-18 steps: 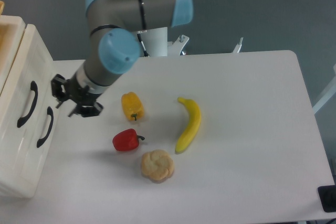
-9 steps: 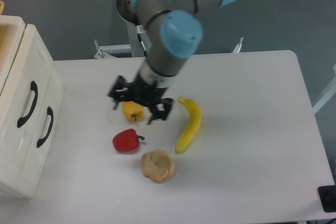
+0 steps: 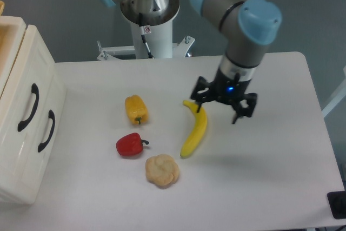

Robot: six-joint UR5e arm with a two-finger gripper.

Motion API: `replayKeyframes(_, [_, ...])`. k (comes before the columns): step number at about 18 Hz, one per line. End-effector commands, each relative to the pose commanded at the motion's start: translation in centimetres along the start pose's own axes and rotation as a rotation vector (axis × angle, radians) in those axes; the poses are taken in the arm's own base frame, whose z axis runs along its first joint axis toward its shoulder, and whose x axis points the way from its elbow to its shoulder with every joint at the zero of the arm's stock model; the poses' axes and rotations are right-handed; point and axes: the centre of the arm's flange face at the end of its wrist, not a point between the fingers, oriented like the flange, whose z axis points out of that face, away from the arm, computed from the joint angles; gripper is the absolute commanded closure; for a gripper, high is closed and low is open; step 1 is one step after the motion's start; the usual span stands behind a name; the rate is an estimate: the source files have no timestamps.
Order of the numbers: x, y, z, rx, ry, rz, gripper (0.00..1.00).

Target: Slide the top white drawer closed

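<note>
The white cabinet stands at the left edge of the table. The top white drawer (image 3: 22, 82) carries a black arched handle (image 3: 28, 107), and its front lies about level with the lower drawer front (image 3: 50, 113). My gripper (image 3: 218, 113) hangs far to the right of the cabinet, over the table just right of the banana's top end. It is open, and nothing sits between its fingers (image 3: 198, 106).
Toy food lies mid-table: a yellow pepper (image 3: 135, 109), a red pepper (image 3: 129, 144), a banana (image 3: 195, 129) and a bread roll (image 3: 161, 170). The arm's base column (image 3: 157, 31) rises at the back. The table's right edge (image 3: 324, 133) is near.
The gripper has swept from right beside the drawer fronts across the table to the right, past the yellow pepper, to beyond the banana. The drawers and food have not moved.
</note>
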Motion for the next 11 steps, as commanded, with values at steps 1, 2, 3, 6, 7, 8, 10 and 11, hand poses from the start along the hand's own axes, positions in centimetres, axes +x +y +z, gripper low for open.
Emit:
replayKeyframes(1, [-0.8,0.8,0.5,-0.009,-0.008,0.053,0.0])
replayKeyframes(2, [-1.5,1.4,1.0,-0.018,-0.016,0.102,0.0])
replayKeyframes(3, [-2.5,2.4,1.5,-0.065,-0.029,0.203,0.0])
replayKeyframes(6, [-5.8,4.4,2.4,-0.137,-0.032,0.304,0.0])
replayKeyframes(7, [-6.3,4.5,2.9,-0.146,-0.028,0.319,0.0])
replayKeyframes(8, [-6.7,4.7,3.2,-0.165,-0.026,0.33,0.0])
replayKeyframes(10, [-7.4,5.0,3.8,-0.19,-0.022,0.337,0.0])
replayKeyframes(11, [-7.7,5.3,4.1,-0.191,-0.018,0.332,0.0])
